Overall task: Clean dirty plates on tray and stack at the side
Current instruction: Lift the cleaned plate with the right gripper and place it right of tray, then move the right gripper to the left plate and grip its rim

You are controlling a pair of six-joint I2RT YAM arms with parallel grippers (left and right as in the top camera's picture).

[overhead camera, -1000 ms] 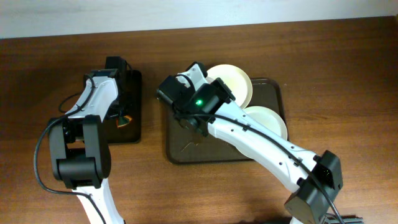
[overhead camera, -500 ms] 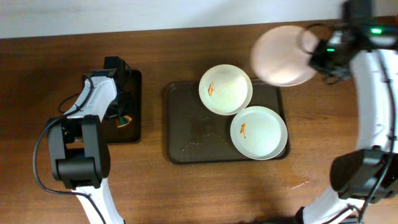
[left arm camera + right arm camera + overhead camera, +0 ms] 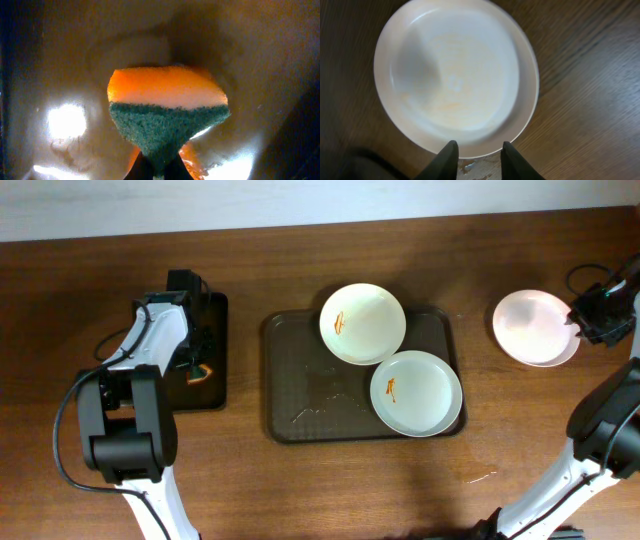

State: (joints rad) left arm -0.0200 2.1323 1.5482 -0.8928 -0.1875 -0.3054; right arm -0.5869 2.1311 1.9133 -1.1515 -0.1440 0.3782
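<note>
Moved: the side plate is off the tray; half a second ago it was in the air above the tray's far right corner, and now it lies on the table to the right, well apart from the tray.
Right gripper: released; its fingers stand apart at the plate's near rim and pinch nothing.
Meaning: judged from this, one plate is done and starts the stack. No distinct smear shows on it, though the wrist view is soft.
Left to do: the rear plate and the front plate sit on the tray's right half, rims touching or overlapping, each with an orange smear.
Left gripper: clenched on the green-and-orange sponge, above the black surface to the left of the tray.
Orientation: all three plates lie flat, hollow side up; being round, they have no long axis.
Tray axis: left to right in the overhead view.
</note>
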